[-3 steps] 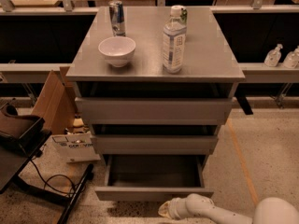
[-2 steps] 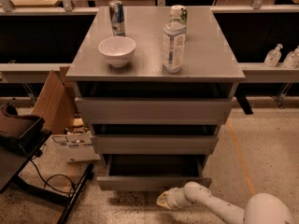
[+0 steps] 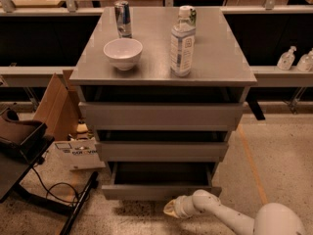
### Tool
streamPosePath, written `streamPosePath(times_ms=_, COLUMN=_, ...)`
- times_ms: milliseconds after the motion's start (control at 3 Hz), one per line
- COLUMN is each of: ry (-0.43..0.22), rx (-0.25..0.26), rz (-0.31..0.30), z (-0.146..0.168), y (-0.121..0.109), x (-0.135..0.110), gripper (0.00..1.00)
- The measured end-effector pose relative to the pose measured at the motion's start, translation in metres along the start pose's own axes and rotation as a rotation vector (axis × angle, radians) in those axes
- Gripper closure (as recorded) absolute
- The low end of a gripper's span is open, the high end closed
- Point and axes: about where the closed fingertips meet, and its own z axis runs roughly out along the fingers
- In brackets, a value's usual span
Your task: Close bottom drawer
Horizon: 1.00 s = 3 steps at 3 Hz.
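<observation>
The bottom drawer (image 3: pixel 161 191) of the grey cabinet (image 3: pixel 161 115) is partly pulled out, and the dark inside of its tray shows above the flat front. The gripper (image 3: pixel 171 209) is low near the floor, just in front of this drawer front and a little right of its middle. Whether it touches the front is not clear, and it is not possible to see if it is spread or closed. The white arm (image 3: pixel 220 215) reaches it from the lower right. On the top surface (image 3: pixel 220 58) stand a white bowl (image 3: pixel 122 53), a can (image 3: pixel 123 18) behind it, and a plastic bottle (image 3: pixel 182 43) to the right.
</observation>
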Motion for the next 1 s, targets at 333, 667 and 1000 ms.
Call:
streamPosePath(times_ms=333, ry=-0.023, rx=0.06, rz=-0.017, z=-0.012, y=-0.051, x=0.0, gripper=1.0)
streamPosePath(times_ms=667, ry=-0.024, rx=0.07, rz=-0.017, z=-0.015, y=-0.056, x=0.001, gripper=1.0)
streamPosePath(times_ms=1000, ry=-0.003, rx=0.132, rz=-0.008, z=-0.042, y=-0.105, x=0.002, gripper=1.0)
